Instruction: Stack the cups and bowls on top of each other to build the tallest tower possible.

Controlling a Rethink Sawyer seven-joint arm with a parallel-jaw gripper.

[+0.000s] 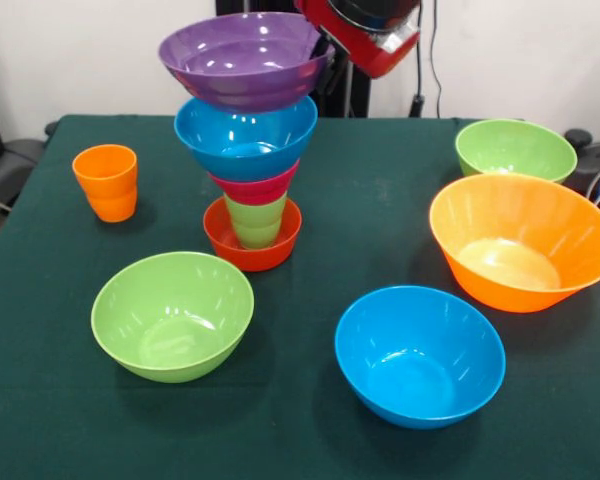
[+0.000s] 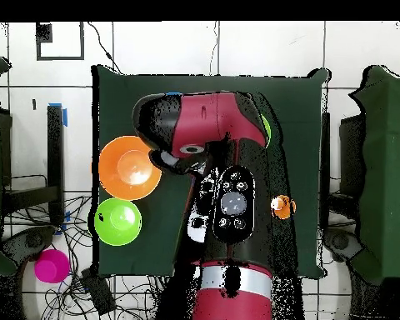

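Note:
The tower (image 1: 248, 150) stands at the table's far middle. From the bottom it has a small red-orange bowl (image 1: 252, 245), a light green cup (image 1: 256, 218), a pink bowl (image 1: 255, 186) and a blue bowl (image 1: 245, 135) on top. A purple bowl (image 1: 242, 58) is in the air above it. My gripper (image 1: 327, 48) is at the purple bowl's right rim, under the red arm (image 1: 368, 30). It holds the rim. The orange cup (image 1: 106, 182) stands alone at the left and also shows in the overhead view (image 2: 280, 206). The arm (image 2: 212, 125) hides the tower from overhead.
Loose bowls stand on the green cloth: a lime green one (image 1: 172, 315) at the front left, a blue one (image 1: 420, 355) at the front, a very large orange one (image 1: 525, 240) (image 2: 130, 167) at the right, another lime green one (image 1: 515, 150) (image 2: 117, 221) behind it. A pink bowl (image 2: 52, 265) lies off the table.

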